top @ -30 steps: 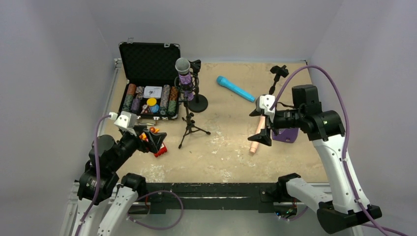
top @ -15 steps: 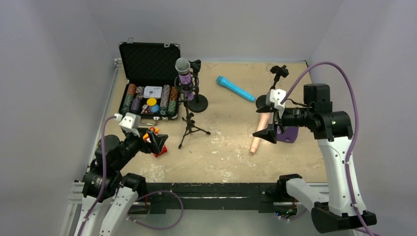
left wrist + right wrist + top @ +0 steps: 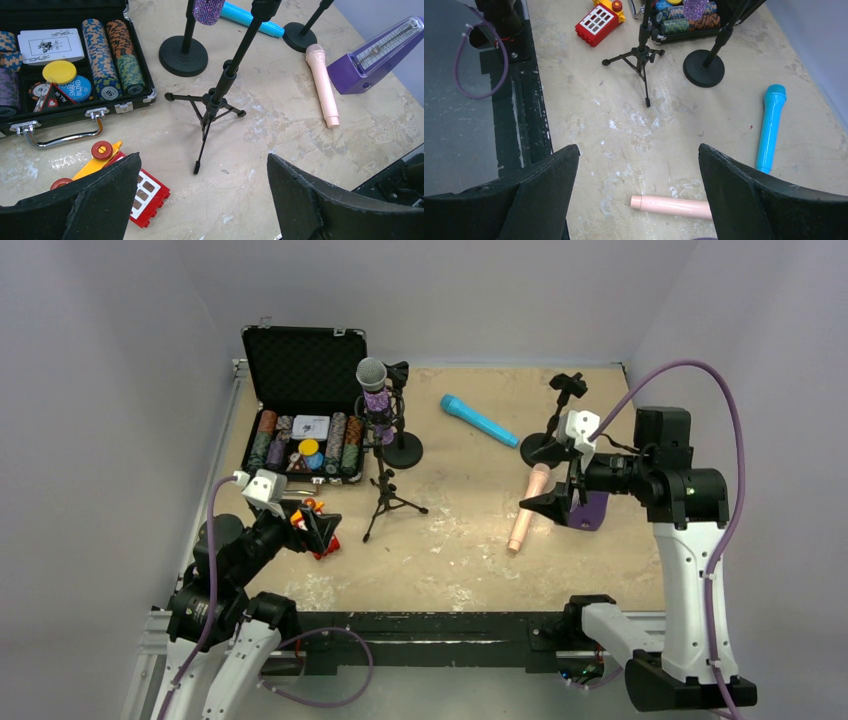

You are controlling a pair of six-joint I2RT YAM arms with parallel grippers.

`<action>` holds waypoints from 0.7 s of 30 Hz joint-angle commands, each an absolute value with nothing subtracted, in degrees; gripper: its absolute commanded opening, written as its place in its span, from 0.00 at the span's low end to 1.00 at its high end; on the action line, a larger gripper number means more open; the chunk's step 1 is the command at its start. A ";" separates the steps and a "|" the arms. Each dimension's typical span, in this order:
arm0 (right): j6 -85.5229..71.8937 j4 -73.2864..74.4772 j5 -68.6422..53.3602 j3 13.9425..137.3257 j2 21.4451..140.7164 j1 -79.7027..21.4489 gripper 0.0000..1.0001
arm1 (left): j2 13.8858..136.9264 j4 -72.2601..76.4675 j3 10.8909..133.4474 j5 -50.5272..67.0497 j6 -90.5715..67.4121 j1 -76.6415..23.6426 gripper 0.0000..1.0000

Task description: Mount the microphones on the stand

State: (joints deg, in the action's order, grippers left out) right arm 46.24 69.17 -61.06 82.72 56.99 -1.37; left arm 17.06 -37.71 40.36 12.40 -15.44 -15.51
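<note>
The glittery purple microphone (image 3: 375, 390) with its silver mesh head sits upright in a stand at the back left, above a black tripod stand (image 3: 385, 490). The bright blue microphone (image 3: 480, 420) lies flat at the back middle. The pale pink microphone (image 3: 527, 508) lies flat on the table, right of centre. My right gripper (image 3: 540, 506) is open and empty, just right of and above the pink microphone (image 3: 671, 206). My left gripper (image 3: 318, 530) is open and empty at the near left; its view shows the tripod (image 3: 217, 100) and the pink microphone (image 3: 322, 85).
An open black case of poker chips (image 3: 305, 440) stands at the back left. A red and yellow toy (image 3: 318, 530) lies under the left gripper. A round-base stand (image 3: 403, 450) is beside the tripod, another empty stand (image 3: 555, 420) at the back right. A purple metronome (image 3: 590, 512) sits under the right gripper.
My right gripper has moved to the right and a little back, away from the pink microphone, which stays flat on the table. The left arm has barely shifted.
</note>
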 commanded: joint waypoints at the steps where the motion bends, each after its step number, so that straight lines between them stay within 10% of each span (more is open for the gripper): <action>1: 44.59 68.39 -62.67 84.56 56.69 -0.45 0.92 | 16.53 -35.60 40.26 12.66 -14.59 -15.47 0.99; 21: 44.16 67.41 -62.85 83.09 56.95 -0.16 0.92 | 16.61 -35.71 40.17 13.02 -14.41 -15.47 0.99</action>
